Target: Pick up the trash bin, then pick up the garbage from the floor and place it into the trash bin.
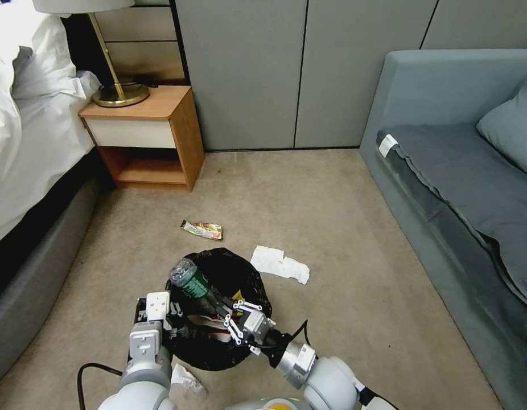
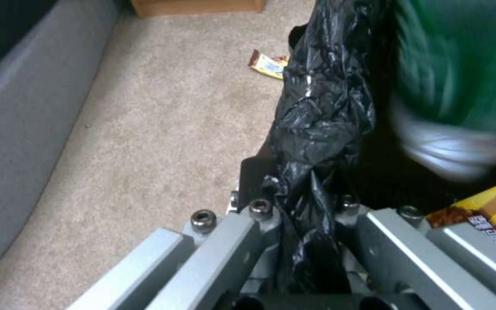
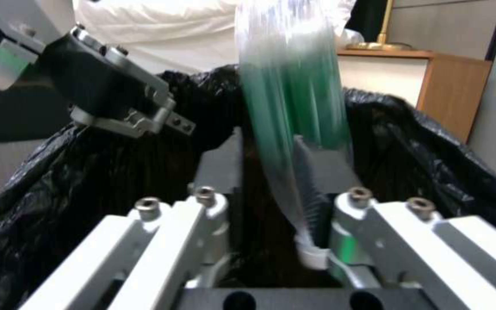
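Observation:
The trash bin (image 1: 249, 279), lined with a glossy black bag (image 2: 323, 107), hangs just above the carpet in front of me. My left gripper (image 1: 172, 318) is shut on its near-left rim, and the liner is pinched between its fingers (image 2: 299, 193). My right gripper (image 1: 225, 310) is over the bin's mouth, open (image 3: 268, 146). A clear bottle with a green label (image 1: 190, 279) is blurred in motion, loose between its fingers (image 3: 294, 86). A yellow wrapper (image 2: 483, 215) lies inside the bin. A snack wrapper (image 1: 202, 229) and white tissue (image 1: 279, 264) lie on the floor beyond it.
A crumpled white piece (image 1: 186, 378) lies on the carpet by my left arm. A wooden nightstand (image 1: 155, 134) with a lamp stands at the back left beside the bed (image 1: 24, 142). A grey sofa (image 1: 462, 171) runs along the right. Open carpet lies between them.

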{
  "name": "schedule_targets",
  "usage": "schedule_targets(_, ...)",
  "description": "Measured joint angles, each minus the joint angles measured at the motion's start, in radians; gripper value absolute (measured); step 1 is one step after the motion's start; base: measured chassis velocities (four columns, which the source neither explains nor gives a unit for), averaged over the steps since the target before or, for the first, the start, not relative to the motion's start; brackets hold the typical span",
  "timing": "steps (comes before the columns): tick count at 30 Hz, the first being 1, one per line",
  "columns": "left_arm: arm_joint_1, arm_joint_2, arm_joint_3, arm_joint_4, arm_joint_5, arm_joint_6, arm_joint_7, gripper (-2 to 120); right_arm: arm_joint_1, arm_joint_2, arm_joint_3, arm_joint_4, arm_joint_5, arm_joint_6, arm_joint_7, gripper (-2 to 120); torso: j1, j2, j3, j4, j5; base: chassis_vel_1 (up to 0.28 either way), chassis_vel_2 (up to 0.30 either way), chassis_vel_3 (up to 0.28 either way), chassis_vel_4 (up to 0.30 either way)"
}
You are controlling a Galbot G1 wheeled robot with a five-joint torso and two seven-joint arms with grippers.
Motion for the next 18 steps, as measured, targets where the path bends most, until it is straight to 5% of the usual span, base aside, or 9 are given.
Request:
schedule_targets(5, 0.003, 0.001, -0.002, -0.002, 0.000, 0.000, 0.000, 1, -0.003, -0.006, 0.007, 0.012, 0.001, -0.001, 0.000, 46, 0.000, 0.000, 0.000, 0.0000, 0.0000, 0.000, 0.000, 0.000, 0.000)
schedule_targets(8, 0.003, 0.001, -0.002, -0.003, 0.000, 0.000, 0.000, 1, -0.006, -0.010, 0.009, 0.020, 0.001, -0.001, 0.000, 51, 0.000, 0.000, 0.000, 0.0000, 0.0001, 0.000, 0.000, 0.000, 0.000)
schedule_targets(18, 0.001, 0.007, -0.010, -0.003, -0.002, 0.002, 0.000, 1, -0.040, -0.073, 0.094, 0.198, 0.018, -0.013, 0.015, 91, 0.000, 0.000, 0.000, 0.0000, 0.0001, 0.000, 0.000, 0.000, 0.000)
